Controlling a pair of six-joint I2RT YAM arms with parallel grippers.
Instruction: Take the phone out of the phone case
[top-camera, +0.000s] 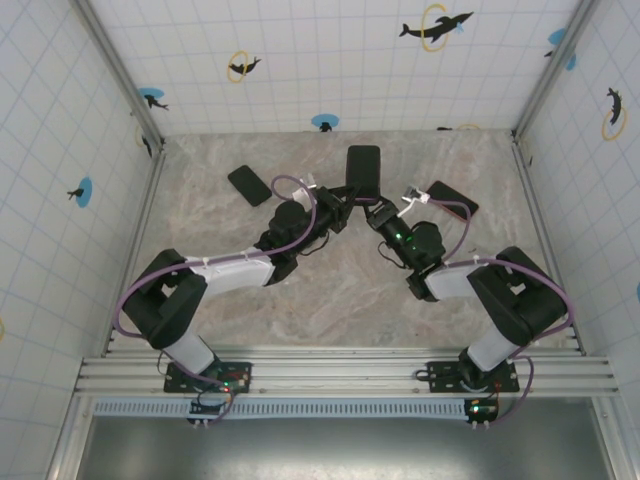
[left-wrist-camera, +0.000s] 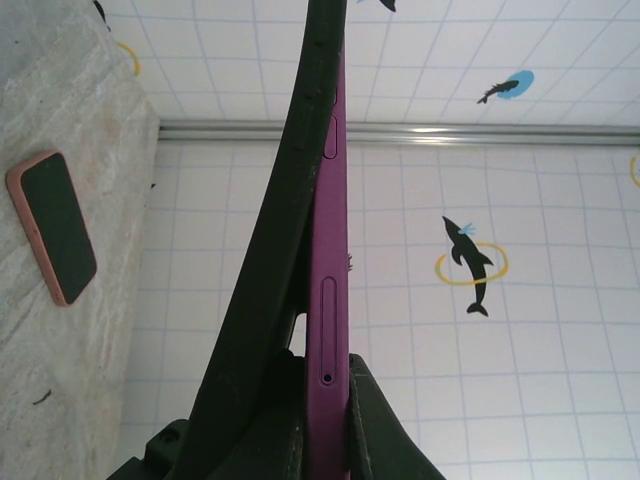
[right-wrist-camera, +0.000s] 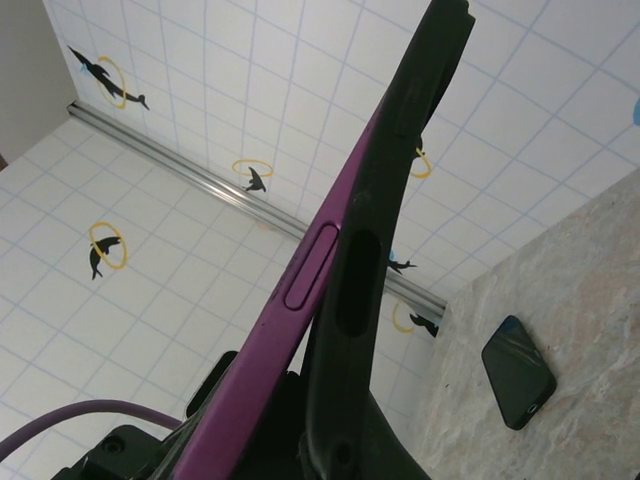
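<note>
Three phones show from overhead. One sits in its black phone case (top-camera: 363, 170), held up off the marble table (top-camera: 330, 290) where the left gripper (top-camera: 343, 203) and right gripper (top-camera: 380, 212) meet. A dark phone (top-camera: 250, 185) lies flat at its 9 o'clock, and a pink-rimmed phone (top-camera: 452, 198) lies at its 4 o'clock.

From above the held one is a plain dark slab — case and handset cannot be told apart. The wrist cameras see it edge-on: the purple phone (left-wrist-camera: 328, 300) runs straight, while the case bows away from it along much of its length and closes on it again toward the far tip.

In the left wrist view the fingers (left-wrist-camera: 378, 435) flank the lower end at 6 o'clock, closed on the phone with the foot of the case outside them, to their left. In the right wrist view phone and case run down into dark gripper parts at 6 o'clock and are cut off by the frame edge — whether that pincer is tight or slack I cannot tell.

The pink rim is much plainer from the left wrist than from overhead.
</note>
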